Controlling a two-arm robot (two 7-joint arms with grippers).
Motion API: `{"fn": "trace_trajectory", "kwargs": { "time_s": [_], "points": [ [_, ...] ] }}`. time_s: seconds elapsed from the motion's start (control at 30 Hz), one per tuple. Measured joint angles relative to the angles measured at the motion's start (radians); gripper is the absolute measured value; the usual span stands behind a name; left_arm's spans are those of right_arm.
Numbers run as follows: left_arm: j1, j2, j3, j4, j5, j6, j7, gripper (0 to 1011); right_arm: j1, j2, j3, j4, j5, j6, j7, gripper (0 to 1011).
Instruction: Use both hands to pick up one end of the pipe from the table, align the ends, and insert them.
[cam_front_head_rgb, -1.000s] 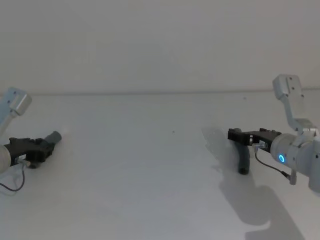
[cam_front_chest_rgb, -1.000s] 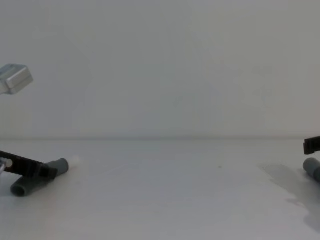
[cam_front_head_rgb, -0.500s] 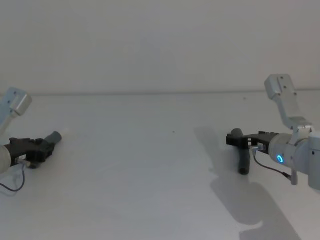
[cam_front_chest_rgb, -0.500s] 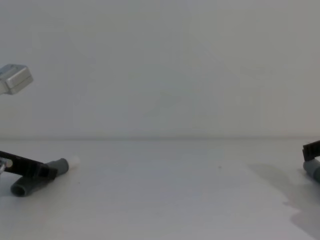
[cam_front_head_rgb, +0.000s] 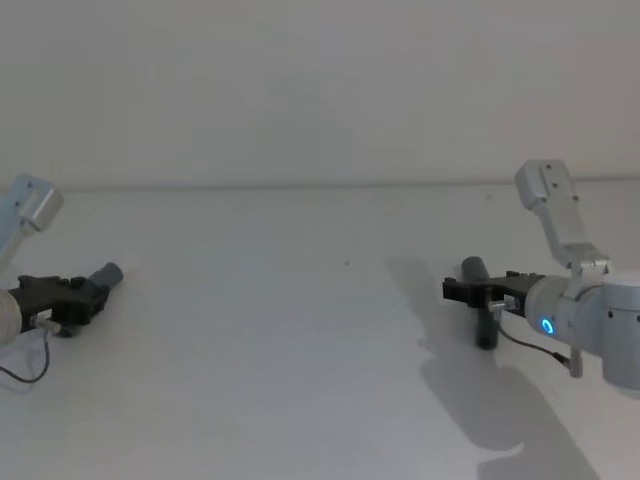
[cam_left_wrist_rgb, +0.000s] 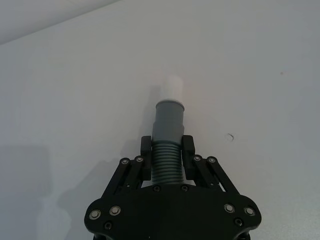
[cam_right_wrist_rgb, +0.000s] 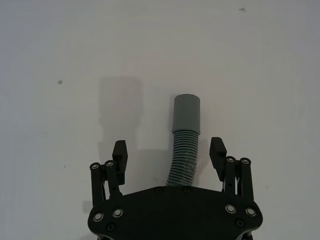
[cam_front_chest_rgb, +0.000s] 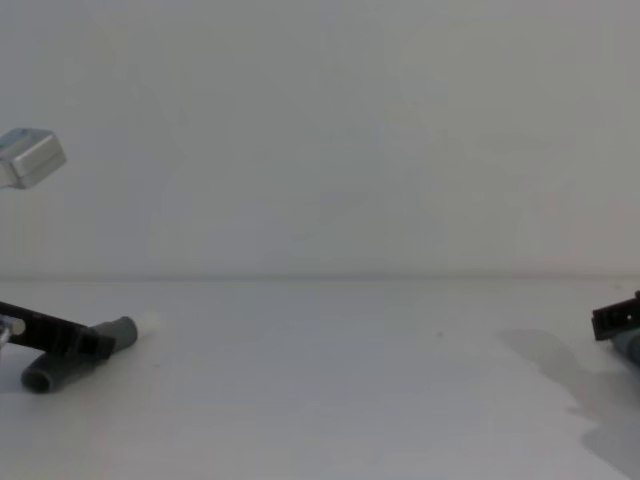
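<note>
Chest view: right gripper (cam_front_chest_rgb: 612, 320) cut off by frame edge; socket hose piece (cam_front_chest_rgb: 632, 348) beneath it mostly out of frame. Left wrist view: tipped hose piece (cam_left_wrist_rgb: 167, 162) rear hidden under left gripper (cam_left_wrist_rgb: 166, 146) body; white tip (cam_left_wrist_rgb: 172, 86) faint against table (cam_left_wrist_rgb: 260, 75).

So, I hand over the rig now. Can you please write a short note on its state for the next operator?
Left gripper: shut on the ribbed part of the tipped piece, at the left side of the table. The white tip points away from the gripper.
Right gripper: open, astride the socket piece on the table's right side, not touching it.
Done: one piece is gripped.
Left to do: shut the right gripper, lift both pieces, align them, insert the tip into the socket.
</note>
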Motion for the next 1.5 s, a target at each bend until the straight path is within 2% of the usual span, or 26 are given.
{"fn": "trace_trajectory", "kwargs": {
  "time_s": [0.63, 1.5],
  "points": [
    [0.0, 0.0, 0.0, 0.0, 0.0, 0.0, 0.0, 325, 0.008, -0.021, 0.017, 0.065, -0.005, -0.029, 0.013, 1001],
    [0.0, 0.0, 0.0, 0.0, 0.0, 0.0, 0.0, 323, 0.028, -0.001, 0.004, 0.127, -0.031, -0.065, 0.058, 1001]
  ]
}}
